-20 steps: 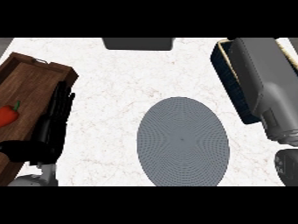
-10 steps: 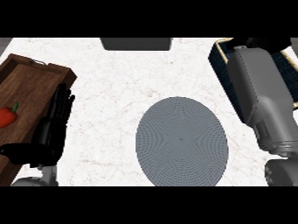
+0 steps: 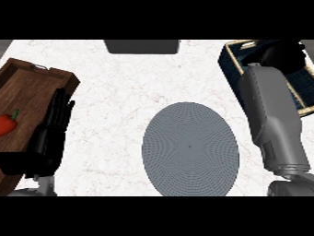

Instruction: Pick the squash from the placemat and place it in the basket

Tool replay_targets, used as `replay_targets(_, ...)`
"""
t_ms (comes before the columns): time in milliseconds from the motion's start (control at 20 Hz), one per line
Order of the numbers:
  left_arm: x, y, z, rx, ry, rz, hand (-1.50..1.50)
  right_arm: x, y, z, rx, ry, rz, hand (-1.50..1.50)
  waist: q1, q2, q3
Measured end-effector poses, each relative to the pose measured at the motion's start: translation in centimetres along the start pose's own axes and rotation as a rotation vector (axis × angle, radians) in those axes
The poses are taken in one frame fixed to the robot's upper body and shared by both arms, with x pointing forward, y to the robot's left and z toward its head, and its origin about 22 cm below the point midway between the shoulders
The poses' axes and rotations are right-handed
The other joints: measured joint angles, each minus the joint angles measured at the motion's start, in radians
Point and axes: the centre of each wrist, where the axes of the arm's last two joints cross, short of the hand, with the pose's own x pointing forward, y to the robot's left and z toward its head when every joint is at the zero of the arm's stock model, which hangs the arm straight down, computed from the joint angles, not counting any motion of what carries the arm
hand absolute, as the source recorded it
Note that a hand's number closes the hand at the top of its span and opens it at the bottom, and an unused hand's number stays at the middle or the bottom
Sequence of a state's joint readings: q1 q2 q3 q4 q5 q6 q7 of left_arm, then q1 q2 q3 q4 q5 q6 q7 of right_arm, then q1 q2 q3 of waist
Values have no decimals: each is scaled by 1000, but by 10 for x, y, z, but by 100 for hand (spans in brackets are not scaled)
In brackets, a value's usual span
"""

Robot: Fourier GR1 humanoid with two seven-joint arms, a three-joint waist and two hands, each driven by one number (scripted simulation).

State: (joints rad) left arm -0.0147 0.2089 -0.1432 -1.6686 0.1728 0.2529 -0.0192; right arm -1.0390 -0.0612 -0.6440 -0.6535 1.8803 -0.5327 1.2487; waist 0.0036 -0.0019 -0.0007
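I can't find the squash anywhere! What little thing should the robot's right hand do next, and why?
Probably lower a little and release into the basket. The right hand is over the basket, the placemat is bare, and no squash shows, so it may be hidden in that hand.

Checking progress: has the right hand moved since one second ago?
Yes. The right hand has drawn back toward the robot and is now over the basket's far end.
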Motion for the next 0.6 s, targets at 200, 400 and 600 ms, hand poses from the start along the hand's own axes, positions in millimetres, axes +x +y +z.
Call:
replay_targets(200,-1,0,1,-3,-3,-2,0,-5,1,2,-6,5,-25,-150,4,2,0)
replay_targets(400,-3,-1,-1,-2,-3,-5,0,-10,-2,3,-58,-23,-78,-150,3,2,0)
replay_targets(600,-8,-2,2,-8,1,-6,0,-9,-10,2,-153,-64,-116,-150,6,2,0)
